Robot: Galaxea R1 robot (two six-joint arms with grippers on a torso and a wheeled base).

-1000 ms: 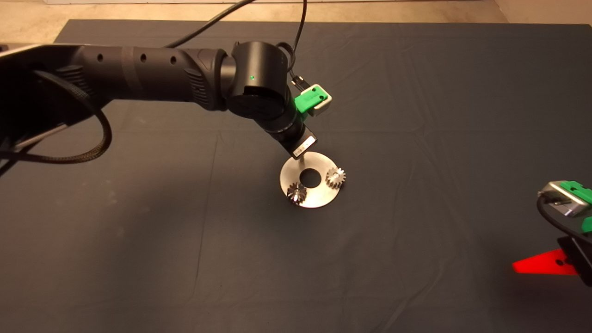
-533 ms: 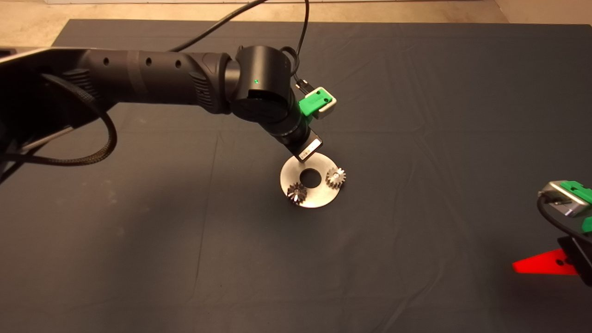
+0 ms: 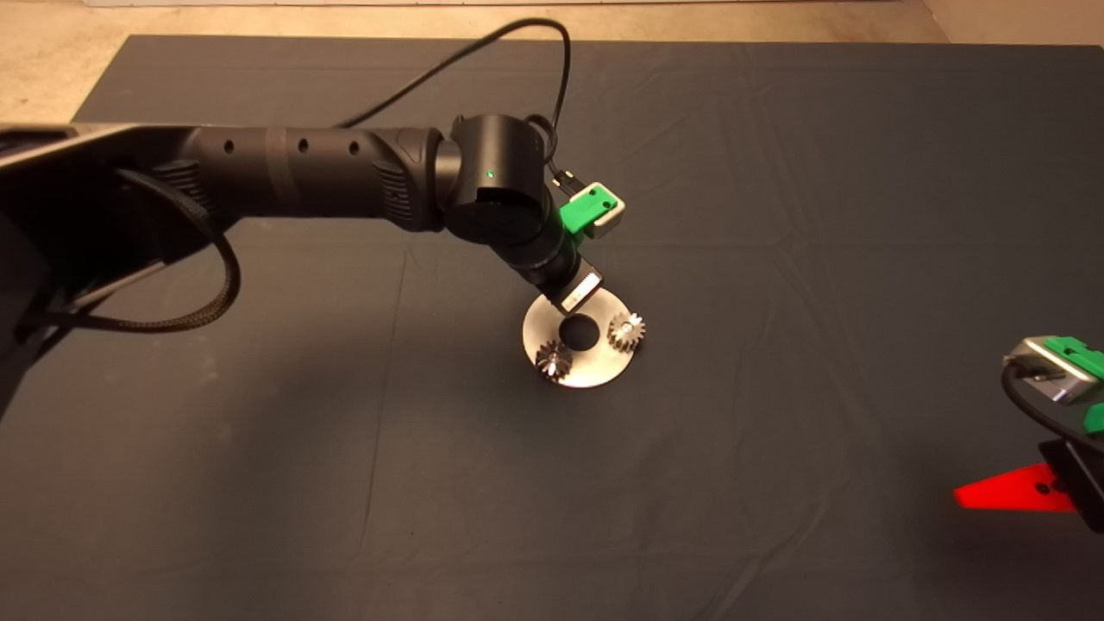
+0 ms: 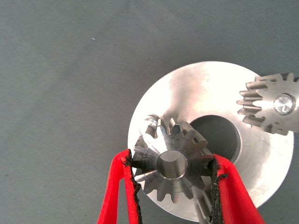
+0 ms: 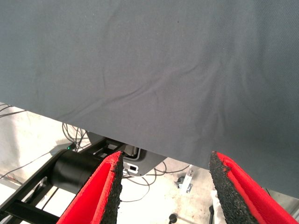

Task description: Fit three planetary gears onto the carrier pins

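We see the left gripper (image 4: 174, 170) clamped on one planetary gear (image 4: 172, 161), its two red fingers (image 4: 120, 186) pressing the teeth from either side. The gear hangs just over the silver disc (image 4: 212, 91), beside a bare carrier pin (image 4: 149, 126) peeking out at its edge. In the head view the disc (image 3: 595, 366) sits at the centre of the dark mat (image 3: 776, 216), with two more gears already on pins, one at its lower left (image 3: 553, 359) and one at its right (image 3: 626, 331). The right gripper (image 5: 163, 186) waits at the lower right edge of the frame, fingers partly open and holding nothing.
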